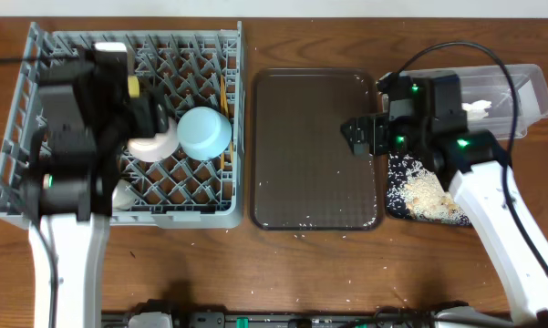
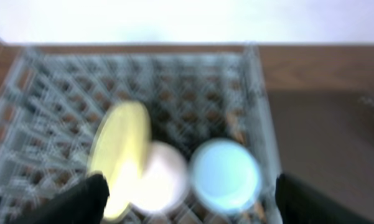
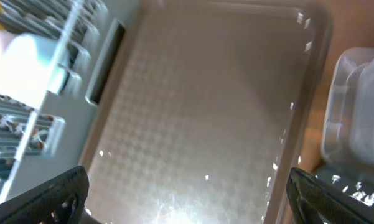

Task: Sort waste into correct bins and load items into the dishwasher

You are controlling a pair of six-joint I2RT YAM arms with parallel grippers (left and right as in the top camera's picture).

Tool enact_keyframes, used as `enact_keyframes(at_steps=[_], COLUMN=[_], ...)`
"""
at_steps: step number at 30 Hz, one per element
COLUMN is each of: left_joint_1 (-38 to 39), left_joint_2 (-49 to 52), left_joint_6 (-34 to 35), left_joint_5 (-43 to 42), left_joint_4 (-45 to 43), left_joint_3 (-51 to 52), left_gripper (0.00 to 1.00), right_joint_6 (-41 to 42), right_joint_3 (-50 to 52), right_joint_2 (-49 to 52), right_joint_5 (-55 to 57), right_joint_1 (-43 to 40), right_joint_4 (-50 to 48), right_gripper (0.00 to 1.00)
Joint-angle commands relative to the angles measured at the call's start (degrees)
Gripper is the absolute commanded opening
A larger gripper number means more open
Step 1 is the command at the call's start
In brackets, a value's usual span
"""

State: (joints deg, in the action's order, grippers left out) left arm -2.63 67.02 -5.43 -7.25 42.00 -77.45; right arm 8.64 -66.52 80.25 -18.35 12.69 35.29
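The grey dish rack holds the light blue bowl, the pink-white bowl and the chopsticks. In the blurred left wrist view the yellow plate stands on edge next to the pink-white bowl and the blue bowl. My left gripper is open and empty above them. My right gripper is open and empty over the right part of the brown tray. The napkin lies in the clear tub. Rice scraps lie in the black tray. The wrapper is out of view.
The brown serving tray lies between the rack and the bins, with a few rice grains along its right edge. My left arm covers the rack's left half in the overhead view. The rack's wall shows at the left of the right wrist view.
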Motion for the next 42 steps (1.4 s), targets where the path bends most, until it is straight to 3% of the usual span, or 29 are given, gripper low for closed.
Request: enact_keyframes(at_steps=[1, 9, 26, 30, 42], left_joint_1=[1.57, 1.81, 1.86, 1.86, 1.86], left_joint_2=[-5.49, -13.99, -18.73, -24.72, -46.56], left_joint_6=[2.78, 2.78, 2.56, 4.96, 13.07], left_joint_5=[-6.03, -6.05, -4.09, -3.37, 0.68], left_joint_4=[3.80, 15.30, 17.25, 7.28, -33.57], left_joint_3=[0.31, 0.31, 1.40, 8.20, 46.12], left_gripper=[0.86, 0.86, 0.87, 0.87, 0.87], right_joint_6=[0.33, 1.60, 1.60, 1.60, 1.60], right_joint_3=[-0.57, -0.55, -0.55, -0.55, -0.55], right_joint_2=[-6.23, -9.38, -9.38, -9.38, -9.38], right_joint_5=[-0.09, -0.07, -0.09, -0.09, -0.09], right_joint_1=[0.02, 0.07, 0.09, 0.09, 0.09], right_joint_4=[-0.79, -0.79, 1.84, 1.84, 1.84], right_gripper=[0.99, 0.99, 0.99, 0.99, 0.99])
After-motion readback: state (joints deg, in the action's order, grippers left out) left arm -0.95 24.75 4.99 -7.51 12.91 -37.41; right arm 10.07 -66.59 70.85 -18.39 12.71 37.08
